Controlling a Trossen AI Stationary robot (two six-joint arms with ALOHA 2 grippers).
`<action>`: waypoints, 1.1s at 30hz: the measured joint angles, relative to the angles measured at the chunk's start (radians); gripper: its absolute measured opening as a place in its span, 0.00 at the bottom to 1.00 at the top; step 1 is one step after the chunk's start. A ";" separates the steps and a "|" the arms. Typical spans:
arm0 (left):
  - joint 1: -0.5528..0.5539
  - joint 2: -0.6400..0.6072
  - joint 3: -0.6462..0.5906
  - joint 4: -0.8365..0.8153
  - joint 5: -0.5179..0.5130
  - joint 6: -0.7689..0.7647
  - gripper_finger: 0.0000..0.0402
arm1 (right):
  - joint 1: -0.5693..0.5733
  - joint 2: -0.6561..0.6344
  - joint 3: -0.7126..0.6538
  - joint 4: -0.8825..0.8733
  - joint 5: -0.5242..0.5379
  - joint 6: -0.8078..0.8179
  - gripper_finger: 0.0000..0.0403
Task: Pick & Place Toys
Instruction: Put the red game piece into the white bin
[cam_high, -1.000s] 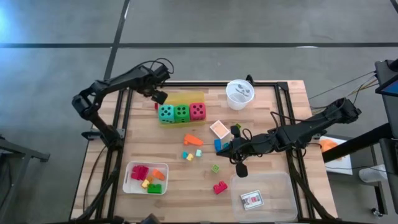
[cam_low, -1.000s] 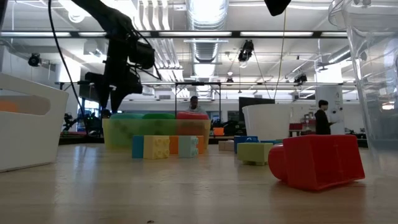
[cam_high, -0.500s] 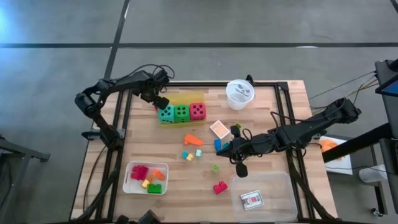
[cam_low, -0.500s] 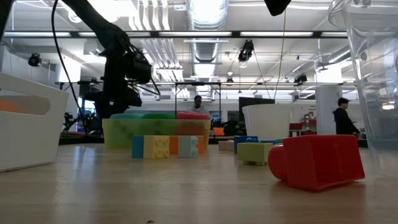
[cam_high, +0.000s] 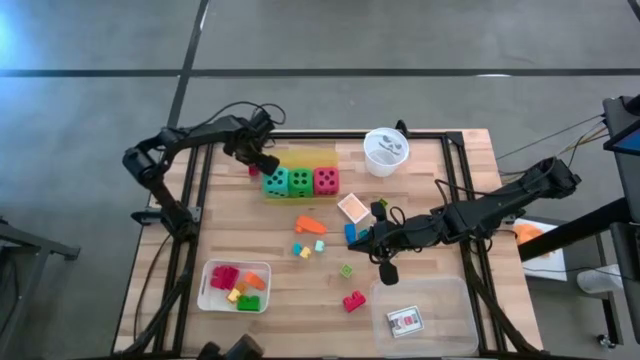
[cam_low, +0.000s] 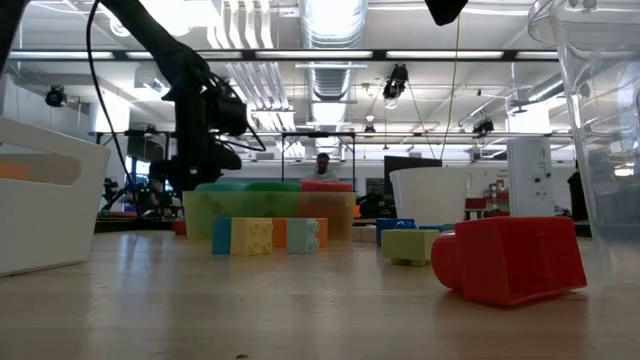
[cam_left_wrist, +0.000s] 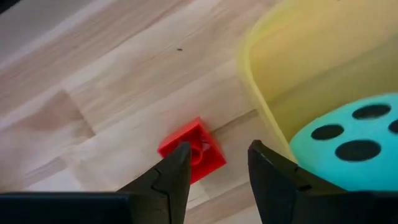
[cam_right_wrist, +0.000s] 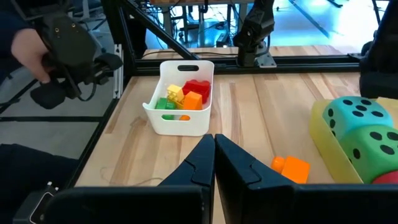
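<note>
Toys lie scattered over the desk (cam_high: 420, 160): three dotted dice sit in a row in the yellow tray (cam_high: 300, 158), teal die (cam_high: 275, 181), green die (cam_high: 300, 182) and red die (cam_high: 325, 180), while loose blocks lie in the middle and more are gathered in the white tray (cam_high: 207, 290). The left gripper (cam_high: 266, 166) hangs low at the far left end of the yellow tray, jaws partly open and empty, and its wrist view shows a small red block (cam_left_wrist: 191, 150) flat on the wood just beside the tray wall, lying off-centre toward the left finger. That block looks like the thing to pick. To do it well, the gripper should come straight down with the block centred, since one finger has to slip into the narrow space beside the tray; a drift toward the tray would likely catch the rim or nudge the dice along. The block sits cornerwise to the jaws, so a slight wrist turn to meet its flat sides would probably give a firmer hold than pinching across the corners. The right gripper (cam_high: 362, 241) waits high over the middle of the desk near a blue block (cam_high: 351, 232), jaws pressed shut with nothing between them.
</note>
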 joint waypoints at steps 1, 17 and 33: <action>0.000 0.002 0.000 -0.001 0.000 0.025 0.38 | 0.000 0.000 0.000 0.000 0.000 0.000 0.02; 0.000 0.002 0.000 -0.009 -0.101 0.279 0.62 | 0.000 0.000 0.000 0.000 0.000 0.000 0.02; 0.035 0.002 -0.009 -0.006 -0.047 0.061 0.87 | -0.001 0.000 0.000 0.000 0.000 0.000 0.02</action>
